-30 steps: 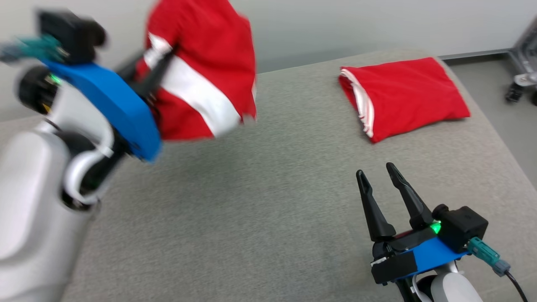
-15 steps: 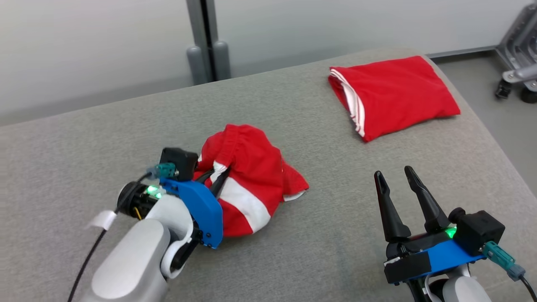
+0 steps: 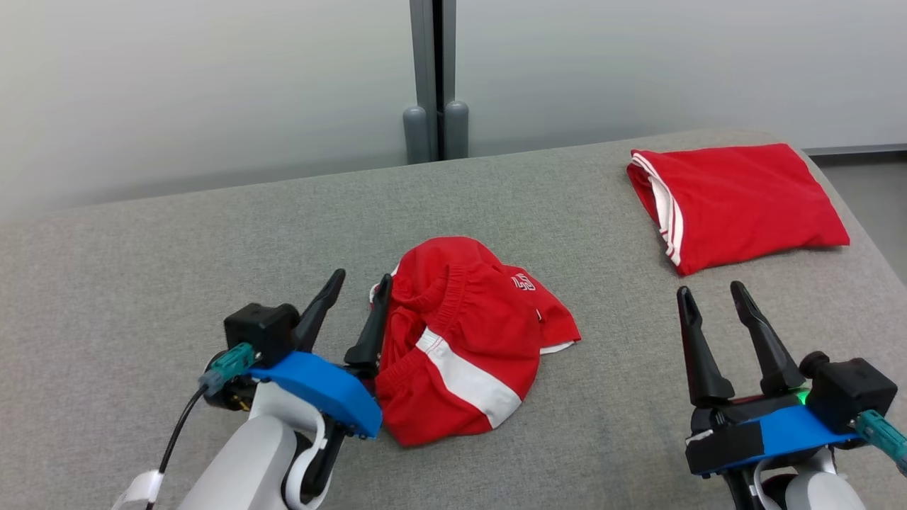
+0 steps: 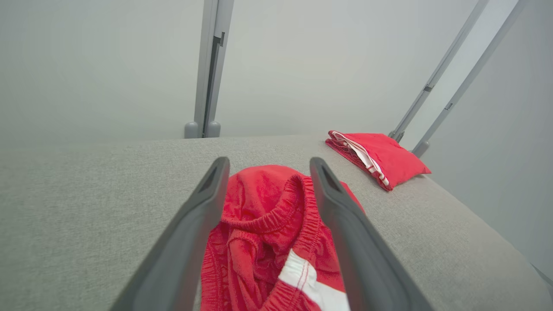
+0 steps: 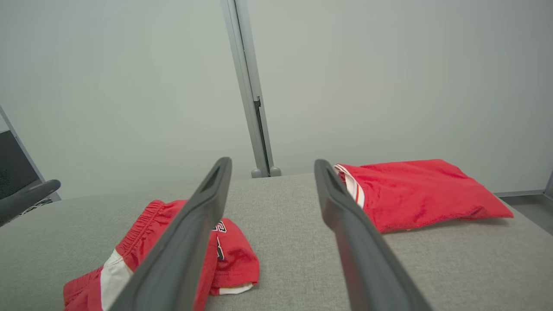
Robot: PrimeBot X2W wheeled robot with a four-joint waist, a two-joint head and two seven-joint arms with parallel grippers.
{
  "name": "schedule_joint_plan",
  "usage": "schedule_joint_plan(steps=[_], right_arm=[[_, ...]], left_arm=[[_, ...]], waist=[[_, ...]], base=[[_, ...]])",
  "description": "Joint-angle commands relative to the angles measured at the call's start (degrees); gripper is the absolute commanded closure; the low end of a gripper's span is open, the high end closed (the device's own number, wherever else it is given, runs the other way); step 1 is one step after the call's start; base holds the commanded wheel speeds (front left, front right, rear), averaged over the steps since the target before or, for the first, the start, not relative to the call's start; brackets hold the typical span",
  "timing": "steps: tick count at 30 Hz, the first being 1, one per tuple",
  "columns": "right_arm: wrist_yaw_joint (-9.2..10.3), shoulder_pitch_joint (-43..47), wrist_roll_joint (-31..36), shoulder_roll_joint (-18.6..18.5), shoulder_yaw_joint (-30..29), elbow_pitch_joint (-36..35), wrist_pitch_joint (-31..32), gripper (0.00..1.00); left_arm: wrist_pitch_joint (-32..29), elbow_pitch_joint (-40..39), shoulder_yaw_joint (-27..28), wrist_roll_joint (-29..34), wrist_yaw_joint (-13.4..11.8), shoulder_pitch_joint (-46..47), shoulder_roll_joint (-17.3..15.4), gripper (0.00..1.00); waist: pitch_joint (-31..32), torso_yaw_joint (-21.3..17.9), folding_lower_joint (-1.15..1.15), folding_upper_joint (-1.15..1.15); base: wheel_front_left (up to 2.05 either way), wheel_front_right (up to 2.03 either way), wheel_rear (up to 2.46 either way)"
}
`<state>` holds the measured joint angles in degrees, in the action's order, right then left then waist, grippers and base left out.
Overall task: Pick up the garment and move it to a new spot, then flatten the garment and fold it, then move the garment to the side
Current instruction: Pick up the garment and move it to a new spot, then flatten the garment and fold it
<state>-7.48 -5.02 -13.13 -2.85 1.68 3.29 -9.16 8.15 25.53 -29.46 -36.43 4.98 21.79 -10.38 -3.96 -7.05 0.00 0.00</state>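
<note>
1. Garment point(image 3: 471, 340), a pair of red shorts with a white stripe and an elastic waistband, lay in a crumpled heap near the middle of the table point(image 3: 177, 269), a little towards the robot's left.
2. The table had a grey woven cover and a rounded far edge, and a pale wall point(image 3: 212, 85) stood behind it.
3. The left tool point(image 3: 363, 276) sat low at the heap's left edge, its two dark fingers spread apart and gripping nothing. In the head view the finger nearer the shorts overlapped the red cloth, while the other finger stood over bare table.
4. In the left wrist view the gathered waistband lay bunched between and beneath the spread fingers, pinched by neither.
5. The right tool point(image 3: 710, 287) was at the lower right of the head view, well apart from the heap. Its fingers were parted and empty, pointing away from the robot over bare table.
6. A second red piece of clothing point(image 3: 744, 202), folded flat with white stripes along one edge, lay at the table's far right corner, well apart from the shorts.
7. A grey upright post point(image 3: 434, 78) stood against the wall behind the table's far edge.
</note>
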Motion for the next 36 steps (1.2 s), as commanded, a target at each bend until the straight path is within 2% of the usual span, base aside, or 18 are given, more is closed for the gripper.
schedule_joint_plan(steps=[1, 5, 10, 16, 26, 36], right_arm=[[-0.03, 1.0, 0.3, -0.1, -0.5, -0.3, 0.1, 0.0], [-0.03, 2.2, 0.7, -0.1, -1.9, -0.8, 0.4, 0.0], [-0.03, 3.6, 1.2, -0.1, -2.7, -0.3, 1.0, 0.0], [-0.03, 5.7, 1.3, -0.1, -3.3, 1.5, 1.5, 0.0], [-0.03, 7.7, 0.8, -0.1, -2.8, 3.5, 2.2, 0.0], [-0.03, 7.7, 0.9, -0.1, -2.7, 4.8, 1.8, 0.0]], left_arm=[[1.4, -0.7, 0.5, 0.7, -0.6, -1.1, -0.9, 0.0], [5.1, -3.9, 1.9, 2.7, -2.7, -4.8, -3.3, 0.0], [6.7, -8.2, 6.1, 3.4, -5.3, -10.8, -5.8, 0.0], [7.0, -12.2, 10.2, 5.3, -7.9, -17.4, -6.9, 0.0], [7.1, -15.5, 15.1, 9.5, -7.9, -23.1, -5.8, 0.0], [6.7, -14.7, 15.0, 11.4, -7.2, -23.3, -5.8, 0.0]], waist=[[0.3, 0.4, 0.0, 0.0], [1.4, 1.8, 0.0, 0.0], [2.6, 3.3, 0.0, 0.0], [3.8, 5.6, 0.0, 0.0], [4.5, 8.1, 0.0, 0.0], [4.3, 8.2, 0.0, 0.0]], base=[[0.0, 0.0, 0.0], [0.0, 0.0, 0.0], [0.0, 0.0, 0.0], [0.0, 0.0, 0.0], [0.0, 0.0, 0.0], [0.0, 0.0, 0.0]])
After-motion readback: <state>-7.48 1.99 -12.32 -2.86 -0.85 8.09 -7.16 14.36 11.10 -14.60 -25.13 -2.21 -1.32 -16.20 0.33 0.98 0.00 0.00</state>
